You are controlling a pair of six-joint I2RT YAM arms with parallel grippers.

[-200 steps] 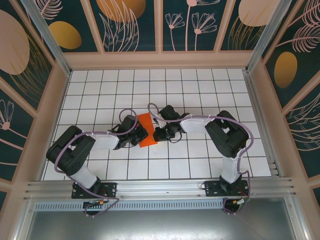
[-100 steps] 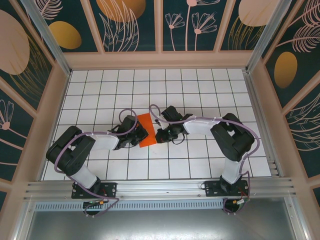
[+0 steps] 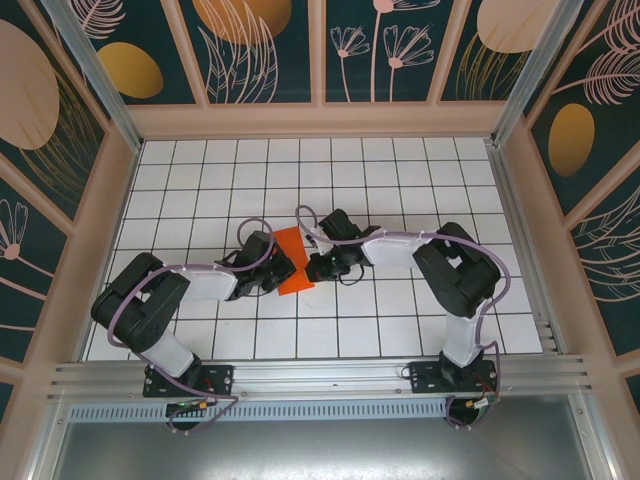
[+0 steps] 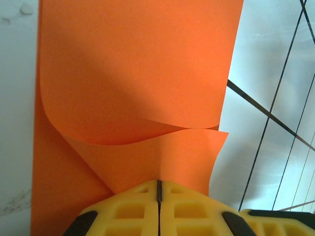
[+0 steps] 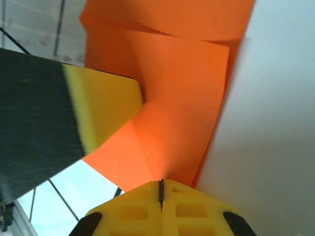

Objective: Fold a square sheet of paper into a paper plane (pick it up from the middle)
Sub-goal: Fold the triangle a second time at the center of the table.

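**Sheet of paper** [image 3: 293,262]: orange and partly folded, at the middle of the white gridded table [image 3: 400,190]. From above it reads as a narrow strip whose long axis runs from far-left to near-right. Whether it rests flat or is lifted slightly cannot be told. In the left wrist view a curled upper layer overlaps a lower one, with a diagonal crease at the left. The folds are loose, not pressed flat.

**Left claw** [image 3: 277,272]: at the sheet's left long edge. Its jaws are closed together and paper issues from the seam between them. It is judged to be pinching the sheet.

**Right claw** [image 3: 316,266]: at the opposite, right long edge, facing the left claw across the sheet. Its jaws are likewise closed, with paper at the seam, and it too is judged to be pinching. In the right wrist view a yellow finger [image 5: 101,110] of the left claw lies against the paper.

**Governing relation:** the sheet lies directly between the two claws, with its long axis crosswise to the line joining them. Both arms are equally near and both are in contact.

**Assessment:**
- The next fold calls for coordinated motion, or for one claw to release first. Otherwise the thin paper may tear or crease off line.
- The task is judged to be mid-fold, as no pointed dart shape is evident yet.
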